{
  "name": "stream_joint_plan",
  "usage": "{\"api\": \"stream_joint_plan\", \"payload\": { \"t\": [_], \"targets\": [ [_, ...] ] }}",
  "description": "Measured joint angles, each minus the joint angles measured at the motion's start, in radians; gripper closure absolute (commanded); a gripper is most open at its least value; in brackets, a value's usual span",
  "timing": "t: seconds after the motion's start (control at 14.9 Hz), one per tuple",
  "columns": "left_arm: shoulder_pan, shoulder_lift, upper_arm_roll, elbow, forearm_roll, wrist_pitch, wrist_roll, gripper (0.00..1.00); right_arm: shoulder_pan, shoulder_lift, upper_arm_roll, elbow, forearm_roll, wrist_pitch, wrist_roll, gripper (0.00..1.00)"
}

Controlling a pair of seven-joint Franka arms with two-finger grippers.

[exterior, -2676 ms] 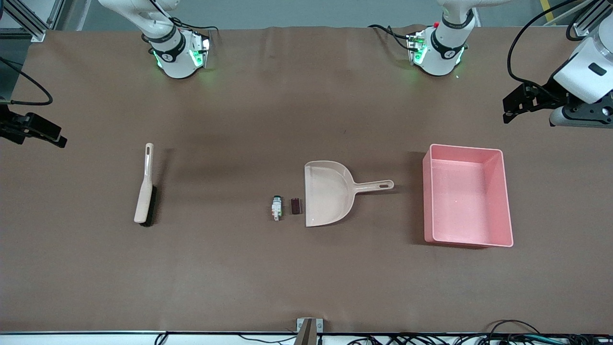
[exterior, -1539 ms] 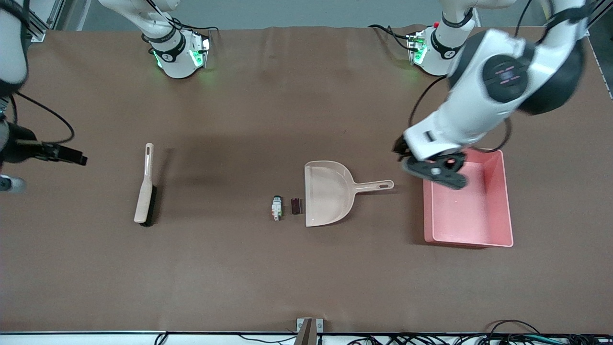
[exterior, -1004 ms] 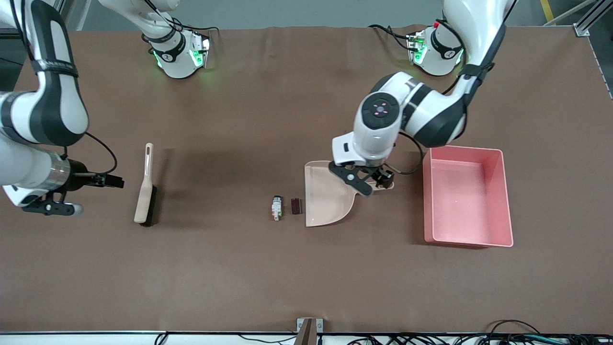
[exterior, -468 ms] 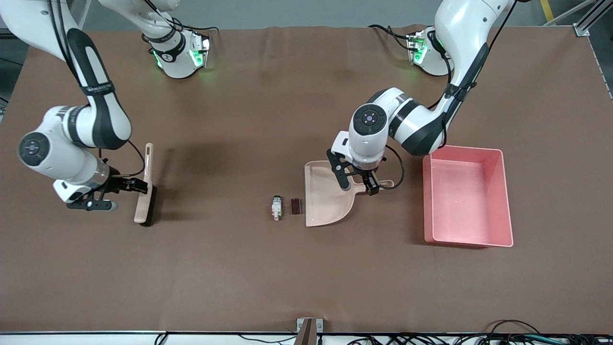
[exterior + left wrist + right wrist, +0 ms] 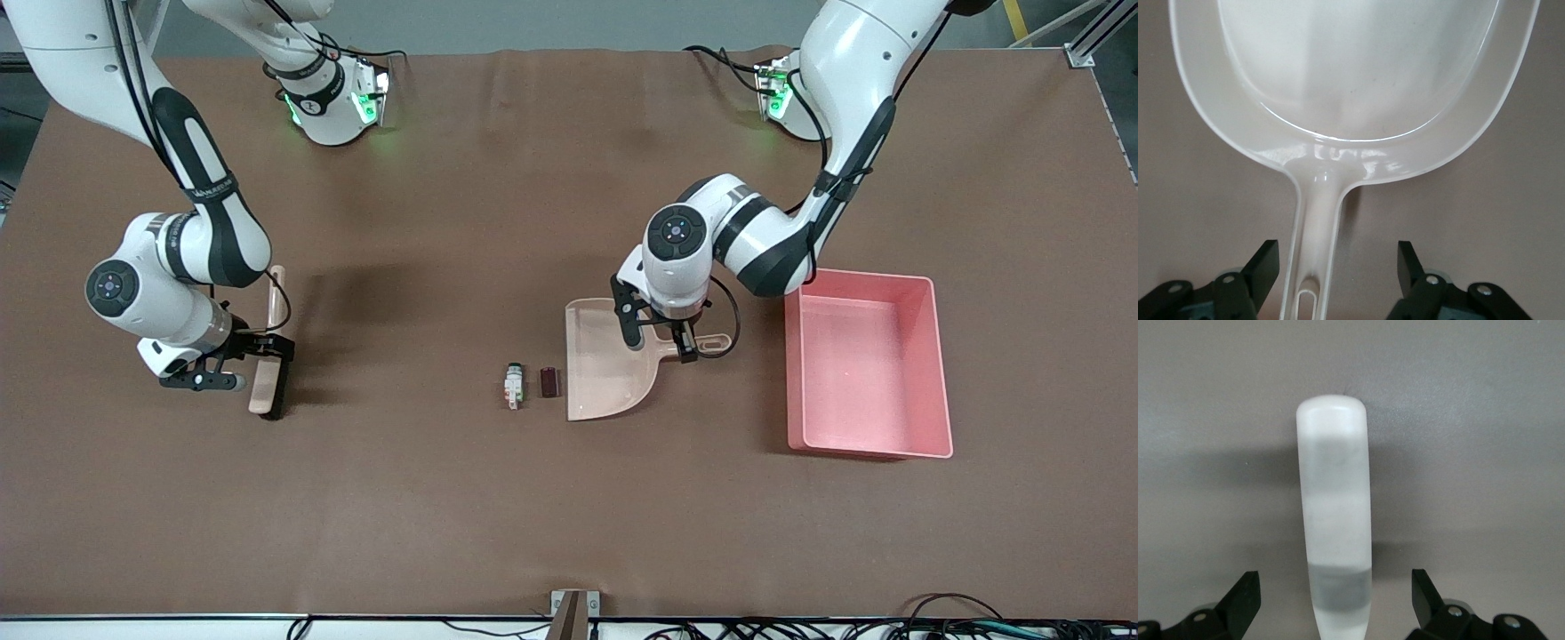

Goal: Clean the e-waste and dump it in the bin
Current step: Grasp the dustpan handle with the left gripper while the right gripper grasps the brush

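I see the left gripper (image 5: 661, 341) over the handle of the beige flat plastic dustpan (image 5: 606, 364), where the handle meets the pan; its fingers (image 5: 1265, 267) are spread apart on either side of the handle and clear of it, as the left wrist view confirms; the dustpan lies flat on the brown table covering (image 5: 569, 498), mouth toward the right arm's end. I read the e-waste as two tiny pieces resting on the table just beside the dustpan's open edge: the dark maroon block (image 5: 550, 381) next to the mouth, and the white piece with green and orange marks (image 5: 513, 386) just beside the block, toward the right arm's end; neither touches the pan. The large pink rectangular plastic bin (image 5: 867, 364) stands upright toward the left arm's end, near the tip of the dustpan's handle but apart from it. The right gripper (image 5: 268, 354) is over the long beige hand brush with dark bristles (image 5: 269, 378); its fingers (image 5: 1245, 597) are spread wide around the brush without contact.
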Motion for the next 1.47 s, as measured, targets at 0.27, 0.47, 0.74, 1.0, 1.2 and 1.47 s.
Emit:
{"api": "stream_joint_plan", "payload": {
  "t": [0.27, 0.47, 0.74, 1.0, 1.2, 1.47],
  "targets": [
    [0.006, 0.012, 0.002, 0.001, 0.009, 0.030, 0.038, 0.22, 0.000, 0.004, 0.000, -0.003, 0.000, 0.000, 0.000, 0.13],
    [0.014, 0.024, 0.002, 0.001, 0.016, 0.063, 0.051, 0.24, 0.000, 0.006, 0.000, -0.004, 0.000, 0.000, 0.000, 0.33],
    [0.014, 0.048, 0.002, 0.003, 0.077, 0.086, 0.051, 0.29, 0.000, 0.006, 0.000, -0.004, 0.000, 0.000, -0.001, 0.61],
    [0.008, 0.059, 0.000, 0.003, 0.087, 0.087, 0.052, 0.38, 0.000, 0.006, 0.000, -0.004, 0.000, 0.000, -0.002, 0.85],
    [0.000, 0.062, -0.001, 0.007, 0.104, 0.087, 0.061, 0.46, 0.001, 0.006, 0.001, -0.001, 0.000, -0.003, -0.006, 0.99],
    [-0.005, 0.078, -0.002, 0.021, 0.114, 0.087, 0.068, 0.55, 0.017, 0.005, 0.010, 0.078, 0.004, -0.143, -0.009, 0.99]
  ]
}}
